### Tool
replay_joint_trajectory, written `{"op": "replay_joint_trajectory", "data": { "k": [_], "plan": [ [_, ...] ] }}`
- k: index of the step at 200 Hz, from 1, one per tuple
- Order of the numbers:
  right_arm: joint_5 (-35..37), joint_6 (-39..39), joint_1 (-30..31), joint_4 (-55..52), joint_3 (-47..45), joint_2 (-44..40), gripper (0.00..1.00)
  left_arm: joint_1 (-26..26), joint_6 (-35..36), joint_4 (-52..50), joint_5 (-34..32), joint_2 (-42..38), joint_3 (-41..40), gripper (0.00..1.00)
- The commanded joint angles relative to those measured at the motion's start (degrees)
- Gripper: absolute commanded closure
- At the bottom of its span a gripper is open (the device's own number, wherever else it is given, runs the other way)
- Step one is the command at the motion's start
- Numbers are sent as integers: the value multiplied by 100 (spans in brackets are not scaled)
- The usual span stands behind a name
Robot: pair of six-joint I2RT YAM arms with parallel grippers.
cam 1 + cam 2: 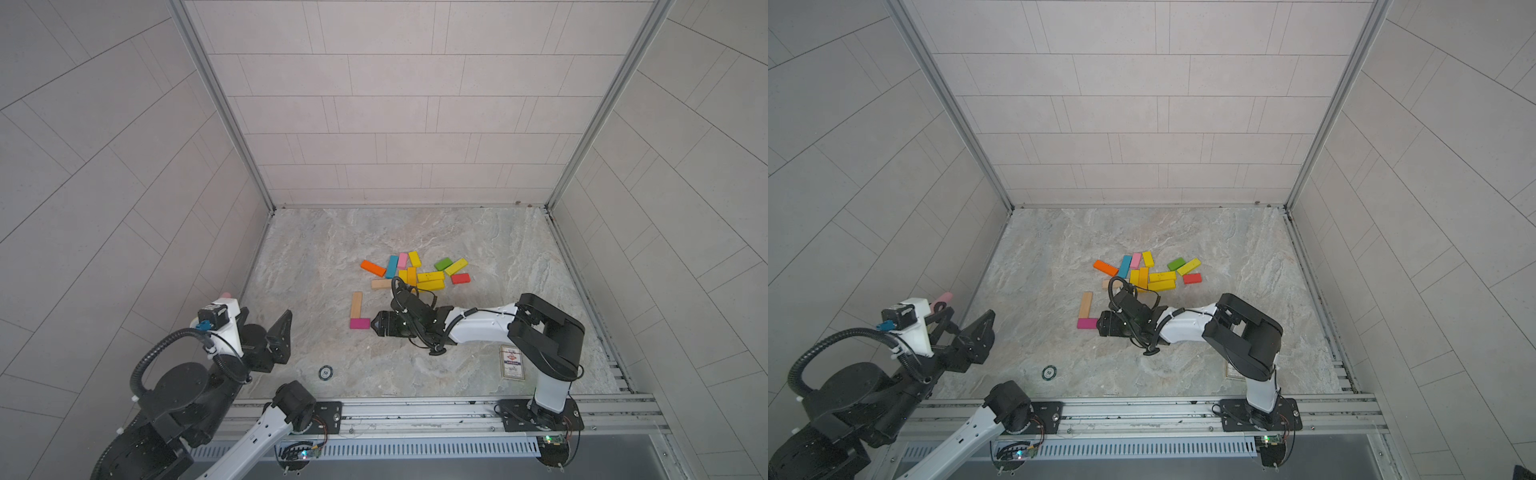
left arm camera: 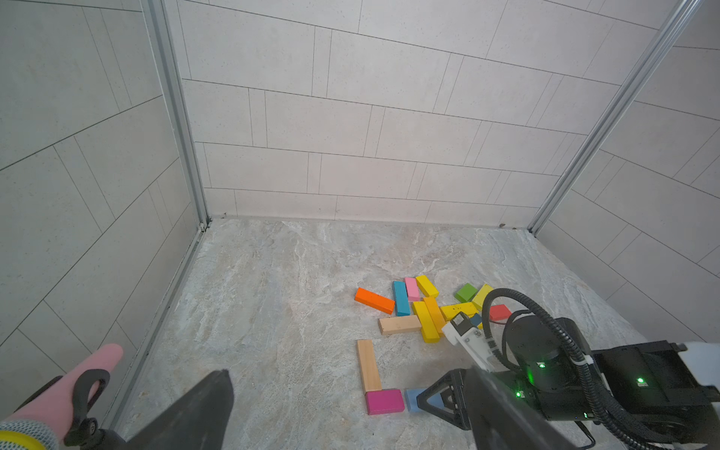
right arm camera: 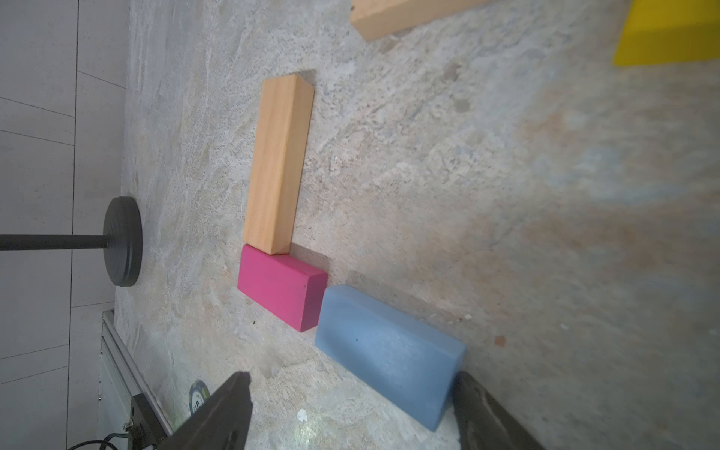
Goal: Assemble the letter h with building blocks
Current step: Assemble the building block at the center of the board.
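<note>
Jaws of your right gripper [image 3: 350,380] stand released astride the blue block [image 3: 385,350]; square it flush against the magenta block [image 3: 280,288] before retreating.

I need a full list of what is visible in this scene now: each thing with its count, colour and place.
pile of blocks: about twelve; orange, teal, pink, yellow, green, red, plain wood; mid-table
magenta block: one, magenta, short, nearer the robot than the pile
long wood block: one, plain wood, near end touching the magenta block, forming an L
blue block: one, blue, touching the magenta block, between the fingers of the right claw
chip: one, dark, round, near the front edge
card box: one, printed, beside the right arm
table: one, marbled grey
left claw: one, black, open and empty, at the left
right claw: one, black, open around the blue block
</note>
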Motion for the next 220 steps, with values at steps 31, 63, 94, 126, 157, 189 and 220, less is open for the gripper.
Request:
{"op": "replay_joint_trajectory", "data": {
  "k": [31,63,94,126,157,189,220],
  "plan": [
    [229,245,70,-213,79,158,17,-25,20,120,-49,47,-65,0],
    [250,146,72,-297,213,223,17,-18,22,124,-42,57,-64,0],
    [262,108,60,-339,291,281,17,-18,20,120,-19,56,-78,0],
    [251,108,60,-339,317,327,17,-19,21,122,-37,42,-96,0],
    [244,141,60,-306,310,346,17,-16,26,127,-28,49,-102,0],
    [213,179,60,-251,310,380,17,-22,24,150,-28,57,-131,0],
    [226,197,62,-271,314,399,17,-19,37,155,-48,57,-157,0]
  ]
}}
